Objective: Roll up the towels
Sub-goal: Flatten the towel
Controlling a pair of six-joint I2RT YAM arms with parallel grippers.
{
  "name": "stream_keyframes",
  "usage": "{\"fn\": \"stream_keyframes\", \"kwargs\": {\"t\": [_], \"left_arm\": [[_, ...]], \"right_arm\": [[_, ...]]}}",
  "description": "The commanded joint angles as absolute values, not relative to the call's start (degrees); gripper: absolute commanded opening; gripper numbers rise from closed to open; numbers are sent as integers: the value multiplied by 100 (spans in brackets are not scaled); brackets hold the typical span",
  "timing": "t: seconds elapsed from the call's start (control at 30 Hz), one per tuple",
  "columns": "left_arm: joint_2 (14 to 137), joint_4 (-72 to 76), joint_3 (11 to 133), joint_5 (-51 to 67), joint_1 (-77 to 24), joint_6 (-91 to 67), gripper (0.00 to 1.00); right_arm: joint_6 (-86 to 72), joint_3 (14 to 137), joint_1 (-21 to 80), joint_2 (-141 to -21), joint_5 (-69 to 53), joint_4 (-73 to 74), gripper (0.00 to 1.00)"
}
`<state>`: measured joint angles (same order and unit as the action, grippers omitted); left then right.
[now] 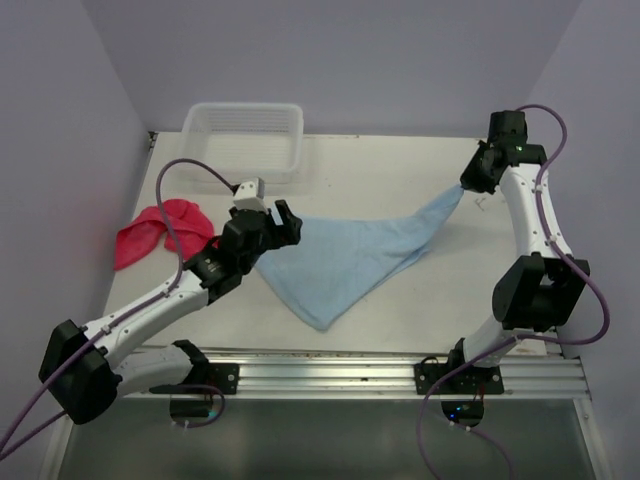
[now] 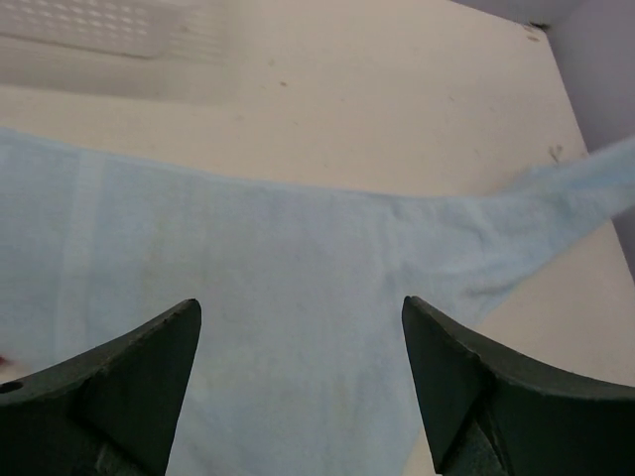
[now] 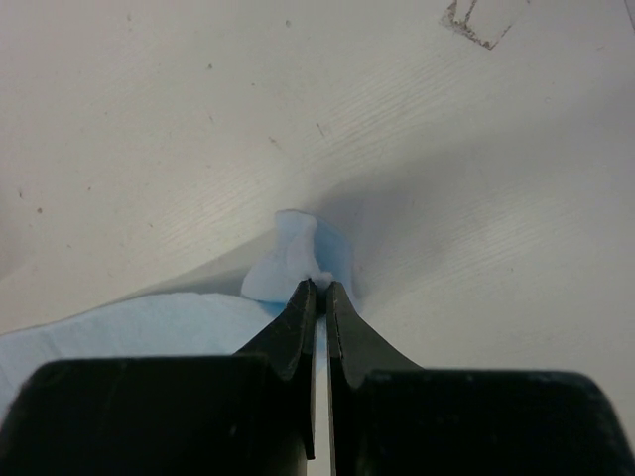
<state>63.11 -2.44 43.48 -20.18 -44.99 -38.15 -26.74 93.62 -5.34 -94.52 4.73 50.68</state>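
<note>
Two towels here. The blue towel (image 1: 345,255) lies spread mid-table, drawn to a point toward 2 o'clock, where the right gripper (image 3: 317,286) pinches its corner tight. The left gripper (image 2: 300,305) hangs wide open over its 9 o'clock end, holding nothing. The red towel (image 1: 150,235) sits bunched at 9 o'clock. One basket (image 1: 243,135) at 11. Both towels look soft, light and floppy; I'd grip a corner or hem.

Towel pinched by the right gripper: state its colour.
Light blue towel, clearest in the top external view.
</note>
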Motion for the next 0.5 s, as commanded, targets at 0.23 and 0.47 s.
{"fn": "stream_keyframes", "kwargs": {"t": [0.23, 0.47], "left_arm": [[7487, -615, 5044, -1662, -2428, -2708, 71], [8804, -598, 5755, -1504, -1864, -2566, 61]], "right_arm": [[-2593, 9290, -571, -9571, 124, 4729, 0], [-2654, 8948, -571, -9606, -158, 4351, 0]]}}
